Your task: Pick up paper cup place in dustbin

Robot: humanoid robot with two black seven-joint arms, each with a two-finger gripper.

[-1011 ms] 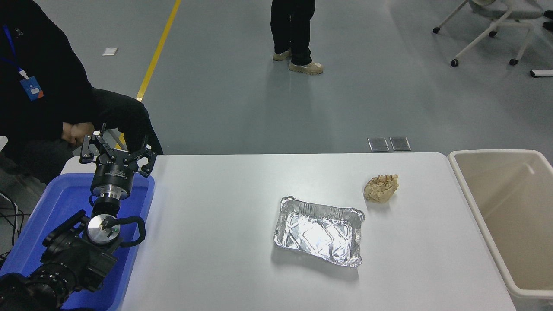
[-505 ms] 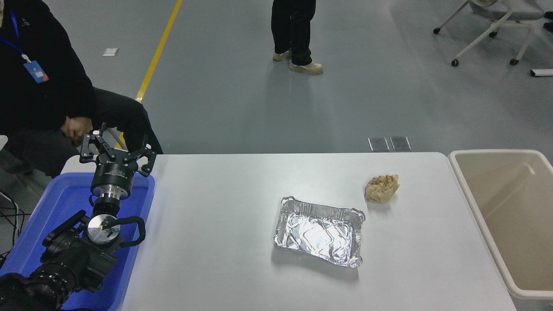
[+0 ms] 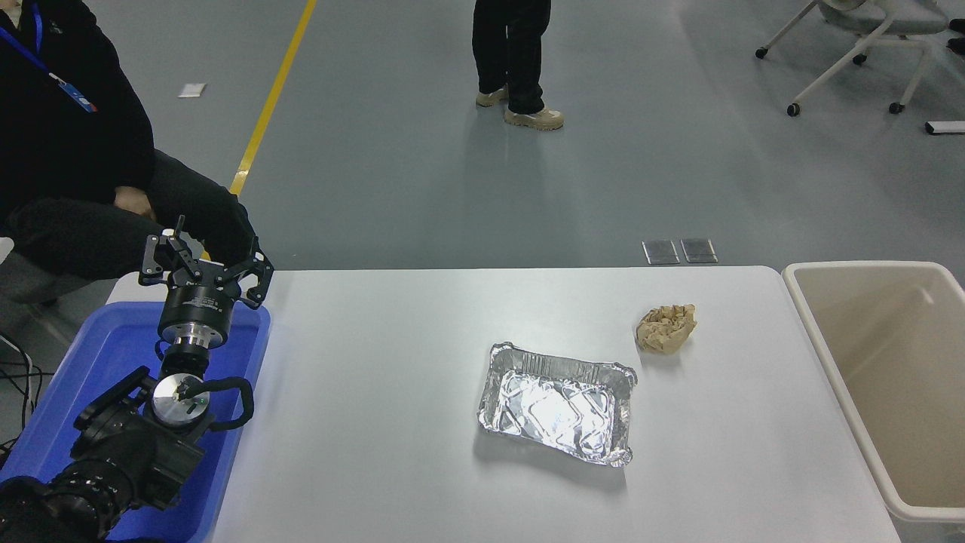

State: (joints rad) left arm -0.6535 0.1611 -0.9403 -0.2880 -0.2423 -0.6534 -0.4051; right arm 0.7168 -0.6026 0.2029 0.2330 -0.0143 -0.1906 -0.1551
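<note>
The seated person in black clothing (image 3: 68, 151) at the desk's far left corner has shifted since the earlier frames; the left gripper (image 3: 205, 265) remains parked over the blue plastic tray (image 3: 83, 362) with its fingers spread, grasping nothing. Near the white desk's (image 3: 377, 422) centre sits the silver foil tray (image 3: 556, 403), with the crumpled brown paper ball (image 3: 665, 328) beyond it towards the far right corner. The large rectangular beige plastic dustbin (image 3: 844, 377) stands against the right edge; no paper cup shows.

bright, even overhead light | glare on foil tray (image 3: 558, 411) | soft shadows | sharp

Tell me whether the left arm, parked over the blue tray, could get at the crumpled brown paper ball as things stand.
Probably not easily. The left gripper sits open above the blue plastic tray at the table's far-left corner, while the crumpled brown paper ball lies far across the white table, near the beige dustbin. Nothing blocks the path.
</note>
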